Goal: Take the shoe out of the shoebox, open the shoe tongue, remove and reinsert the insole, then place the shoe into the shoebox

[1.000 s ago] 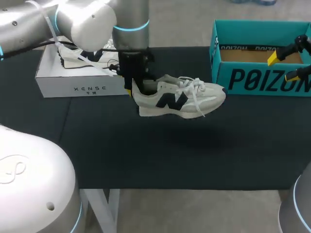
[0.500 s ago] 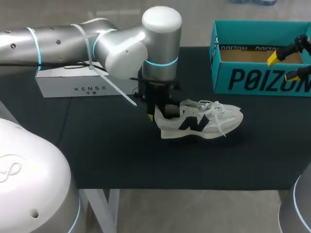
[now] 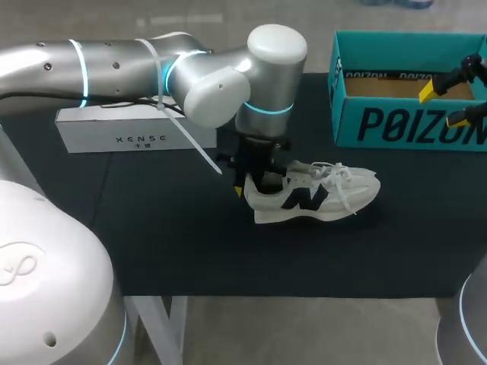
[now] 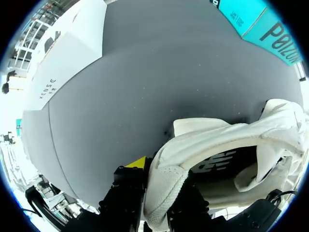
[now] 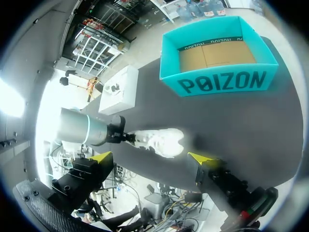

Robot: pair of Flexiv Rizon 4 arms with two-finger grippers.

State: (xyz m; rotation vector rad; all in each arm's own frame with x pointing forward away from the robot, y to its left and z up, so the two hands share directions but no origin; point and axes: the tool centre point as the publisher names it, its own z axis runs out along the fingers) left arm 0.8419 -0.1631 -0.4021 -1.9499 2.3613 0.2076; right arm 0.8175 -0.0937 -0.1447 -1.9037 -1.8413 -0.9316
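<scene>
Item: shoe [image 3: 316,198], unboxed, on table [image 3: 190,251]. My left gripper [image 3: 251,182] clamps its heel; my right gripper [image 3: 447,104] hangs wide, empty. Next, I judge: opening the tongue [image 3: 301,171].

White shoe [image 3: 335,194], dark logo, sits upright near the open teal shoebox [image 3: 403,122].

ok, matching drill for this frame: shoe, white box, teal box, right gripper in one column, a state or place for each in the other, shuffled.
1 shoe
2 white box
3 teal box
4 right gripper

A open, holding nothing
B empty, brown floor showing
C heel clamped in left gripper
D at the table's left end

Pairs: 1-C, 2-D, 3-B, 4-A
</scene>
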